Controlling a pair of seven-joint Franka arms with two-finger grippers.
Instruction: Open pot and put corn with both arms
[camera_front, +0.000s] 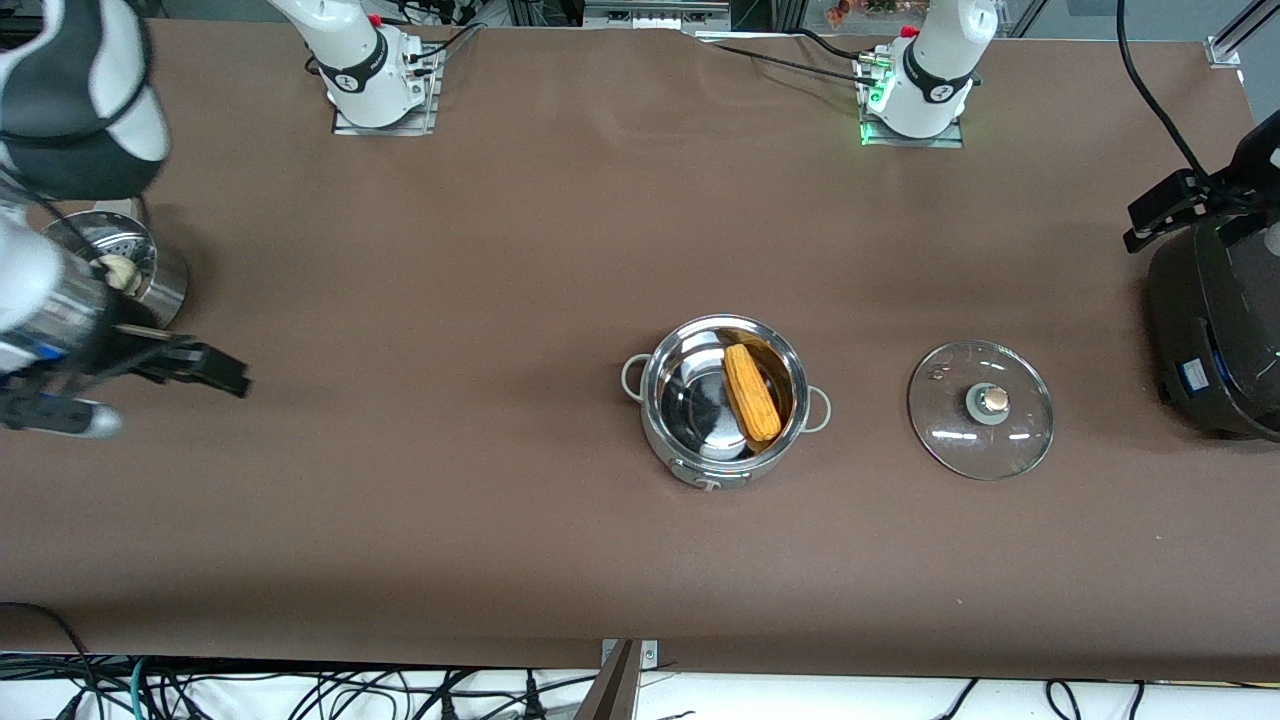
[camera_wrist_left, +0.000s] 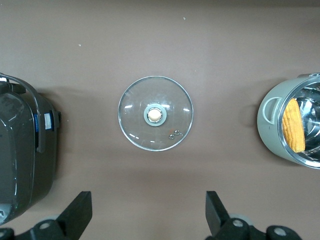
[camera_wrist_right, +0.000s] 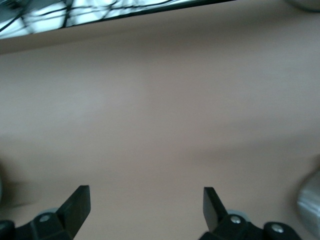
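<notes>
1. The pot (camera_front: 723, 415) is sitting lowest on the table (camera_front: 500, 300), nearest the front camera, uncovered, with the corn (camera_front: 752, 392) lying inside it, leaning against the wall toward the left arm's end.
2. The right gripper (camera_front: 215, 368) is hovering over bare table at the right arm's end, its fingers (camera_wrist_right: 75, 207) standing wide apart and gripping nothing.
3. Outward from it, the perforated steamer (camera_front: 150, 262) is standing just beside the right arm; the pot is well apart from this gripper, toward the table's middle.
4. The left gripper (camera_wrist_left: 148, 212) is hanging high over the left arm's end, jaws spread wide, carrying nothing.
5. Below it, the glass lid (camera_front: 980, 408) is lying flat, knob up, on the table between the pot and the black cooker (camera_front: 1215, 320), touching neither.
</notes>
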